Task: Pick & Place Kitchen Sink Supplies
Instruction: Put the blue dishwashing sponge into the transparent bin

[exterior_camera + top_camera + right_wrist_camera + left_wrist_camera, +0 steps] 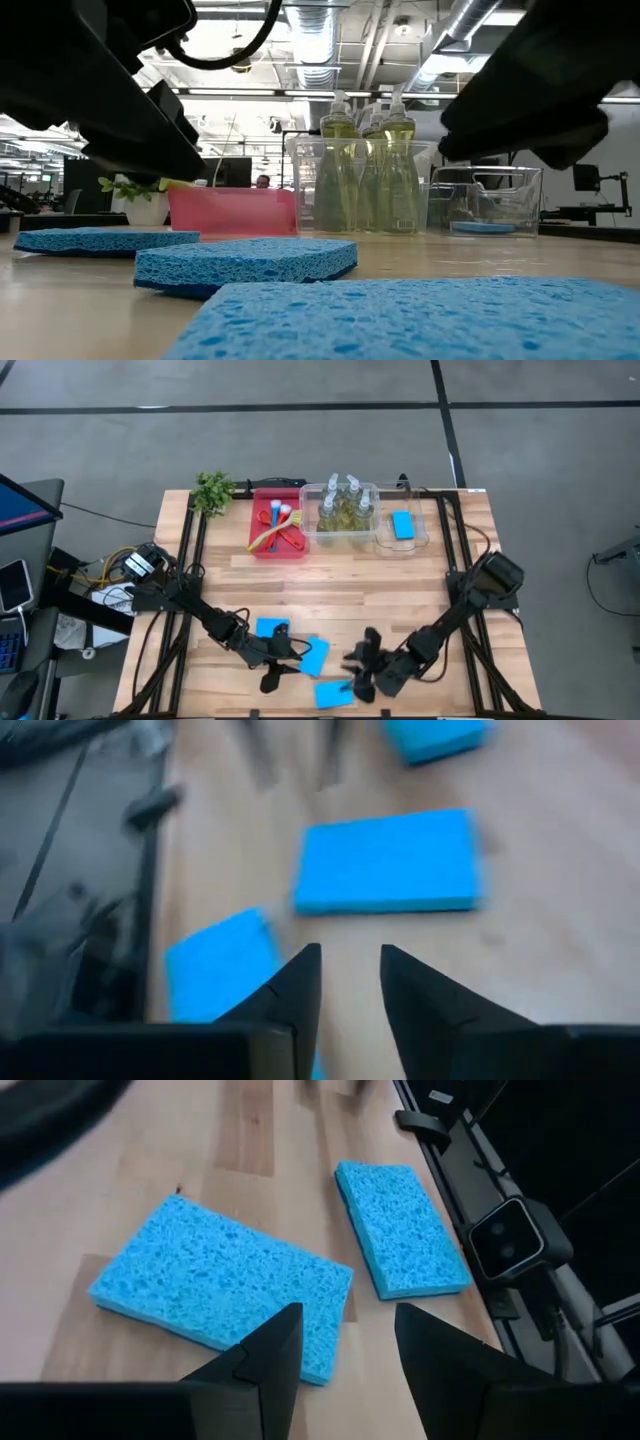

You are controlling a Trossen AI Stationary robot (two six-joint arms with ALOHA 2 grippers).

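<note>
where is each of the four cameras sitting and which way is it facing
High view: above the table, looking straight down; shows both arms, red tray, bottle bin.
Low view: at tabletop height, looking level across; dark arm parts overhead, sponges close.
Left wrist view: on the left arm, looking down past the open left gripper at two sponges.
Right wrist view: on the right arm, looking past the right gripper at sponges.
Shared: both wrist views show the middle sponge.
</note>
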